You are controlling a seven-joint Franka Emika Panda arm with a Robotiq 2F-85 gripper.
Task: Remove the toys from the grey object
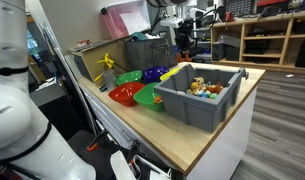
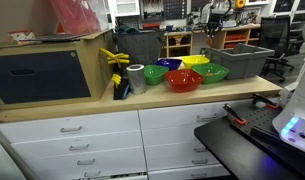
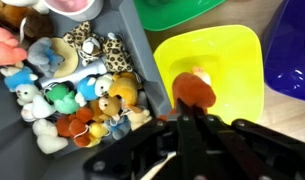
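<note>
The grey bin (image 3: 140, 52) fills the left of the wrist view and holds a pile of small toys (image 3: 77, 92): white, blue, yellow, orange and spotted ones. My gripper (image 3: 188, 116) is shut on a small orange toy (image 3: 195, 90). It holds the toy over the yellow bowl (image 3: 232, 62), just outside the bin's wall. In both exterior views the bin (image 1: 197, 104) (image 2: 240, 62) stands on the wooden counter. The toys (image 1: 204, 88) show inside it, and my gripper (image 1: 184, 48) hangs behind it.
A green bowl (image 3: 177, 12) and a blue bowl (image 3: 294, 50) lie beside the yellow one. Red (image 1: 124, 95), green (image 1: 149, 96) and purple (image 1: 129, 76) bowls sit next to the bin. A darker crate (image 1: 144, 50) stands further back. A silver can (image 2: 136, 77) is on the counter.
</note>
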